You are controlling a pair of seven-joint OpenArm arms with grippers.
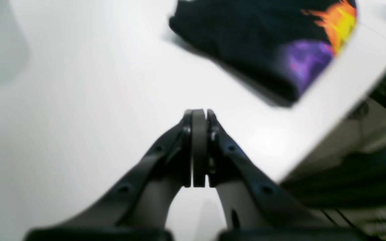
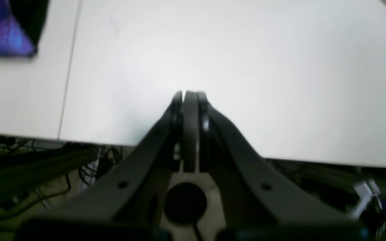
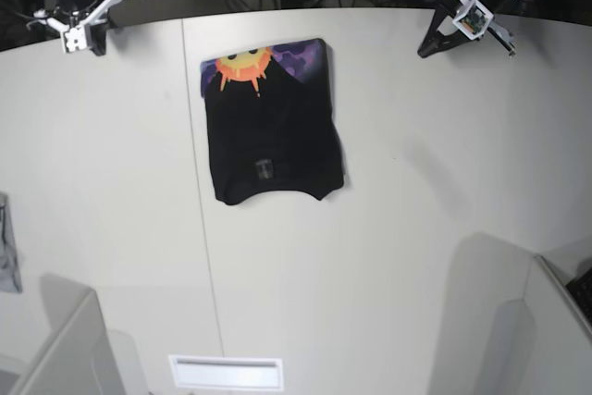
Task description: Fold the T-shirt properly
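The T-shirt [image 3: 273,122] lies folded into a compact black rectangle on the white table [image 3: 416,182], left of centre, with its orange sun and purple print showing along the far edge. In the left wrist view the T-shirt [image 1: 253,43] is up and to the right of my left gripper [image 1: 199,112], which is shut, holds nothing and hovers over bare table. My right gripper [image 2: 189,93] is also shut and holds nothing; a printed corner of the T-shirt [image 2: 5,30] shows far to its left. In the base view both grippers are near the table's far edge: left gripper [image 3: 430,43], right gripper [image 3: 91,43].
A small grey cloth scrap [image 3: 7,256] hangs at the table's left edge. A seam [image 3: 199,182] runs across the tabletop just left of the shirt. Grey partitions [image 3: 499,312] rise at the near corners. Cables and frame parts lie past the far edge.
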